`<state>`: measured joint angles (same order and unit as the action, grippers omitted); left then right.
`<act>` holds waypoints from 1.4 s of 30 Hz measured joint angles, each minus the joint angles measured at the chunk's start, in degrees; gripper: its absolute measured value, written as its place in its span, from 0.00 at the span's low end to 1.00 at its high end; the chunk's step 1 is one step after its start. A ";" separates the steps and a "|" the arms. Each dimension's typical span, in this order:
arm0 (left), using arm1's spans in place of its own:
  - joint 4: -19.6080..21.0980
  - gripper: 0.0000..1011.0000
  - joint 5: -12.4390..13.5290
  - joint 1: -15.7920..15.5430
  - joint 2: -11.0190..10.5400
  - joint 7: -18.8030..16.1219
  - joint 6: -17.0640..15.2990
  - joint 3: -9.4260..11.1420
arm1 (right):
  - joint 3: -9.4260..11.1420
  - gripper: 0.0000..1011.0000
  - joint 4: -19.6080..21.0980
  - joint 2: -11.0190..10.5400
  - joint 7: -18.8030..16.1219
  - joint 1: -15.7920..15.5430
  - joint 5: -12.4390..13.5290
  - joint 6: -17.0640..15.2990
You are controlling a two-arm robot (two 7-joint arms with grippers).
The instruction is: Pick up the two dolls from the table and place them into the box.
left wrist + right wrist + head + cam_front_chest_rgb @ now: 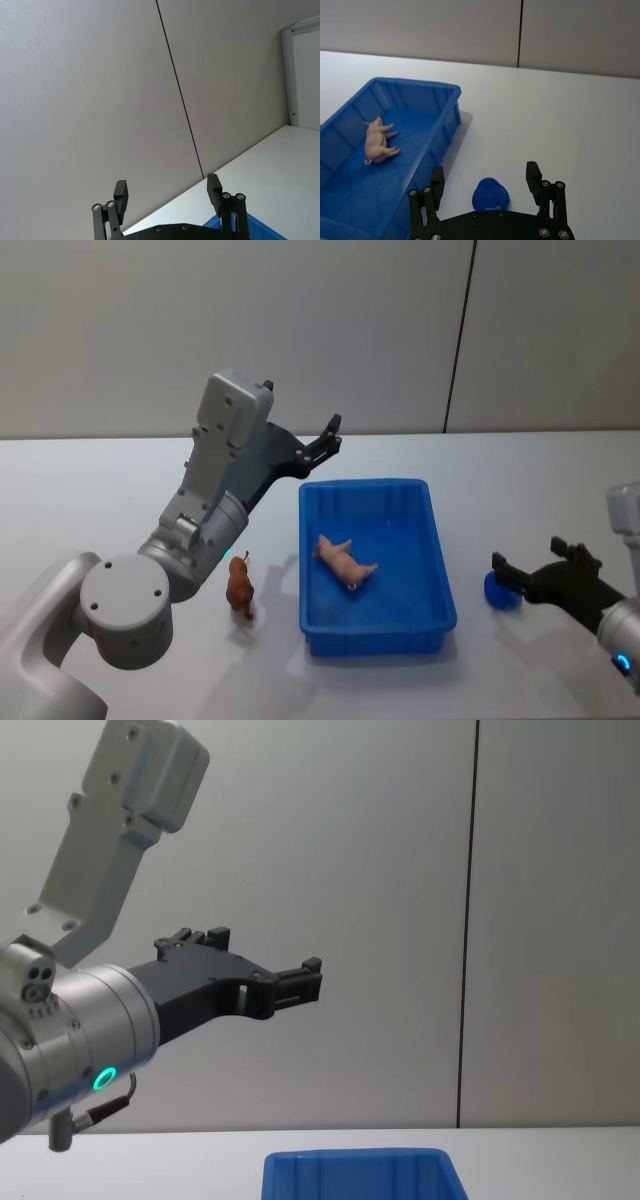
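Blue box (400,540) on white table (80,490), grey panelled wall (300,320) behind

1. Bright, soft, even light lies over the white surface (520,455) and the grey wall (300,320) behind it.
2. The blue box (377,640) throws a faint, soft-edged shadow onto the surface on its right side.
3. The brown doll (240,586) has a pale shadow at its feet.
4. A green ring light (104,1078) glows on my left arm.
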<state>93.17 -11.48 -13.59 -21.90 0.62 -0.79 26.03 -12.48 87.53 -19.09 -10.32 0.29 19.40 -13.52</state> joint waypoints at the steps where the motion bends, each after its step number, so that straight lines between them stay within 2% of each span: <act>1: 0.00 0.99 0.00 0.00 0.00 0.00 0.00 0.00 | 0.01 0.99 -0.21 -0.03 -0.14 0.00 0.01 -0.10; 11: 0.00 0.99 0.00 0.00 0.00 0.00 0.00 0.00 | -0.30 0.99 -4.84 0.37 -2.46 1.37 -0.79 -0.94; 21: 0.00 0.99 0.00 0.00 0.00 0.00 0.00 0.00 | -0.99 0.99 -11.04 1.61 -4.42 4.37 -2.83 -1.07; 27: 0.00 0.99 0.00 0.00 0.00 0.00 0.00 0.00 | -1.32 0.87 -13.71 2.21 -5.04 5.78 -3.83 -1.15; 32: 0.00 0.99 0.00 0.00 0.00 0.00 0.00 0.00 | -1.49 0.74 -15.07 2.55 -5.32 6.49 -4.38 -1.37; 33: 0.00 0.99 0.00 0.00 0.00 0.00 0.00 0.00 | -1.55 0.68 -15.46 2.64 -5.40 6.71 -4.51 -1.41; 38: 0.00 0.99 0.00 0.00 0.00 0.00 0.00 0.00 | -1.66 0.54 -16.12 2.82 -5.61 7.11 -4.82 -1.39; 39: 0.00 0.99 0.00 0.00 0.00 0.00 0.00 0.00 | -1.68 0.48 -16.23 2.85 -5.65 7.17 -4.87 -1.31; 42: 0.00 0.99 0.00 0.00 0.00 0.00 0.00 0.00 | -1.71 0.41 -16.30 2.88 -5.70 7.23 -4.97 -1.07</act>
<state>93.17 -11.48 -13.59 -21.89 0.62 -0.79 26.03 -14.19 71.23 -16.22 -16.02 7.52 14.43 -14.59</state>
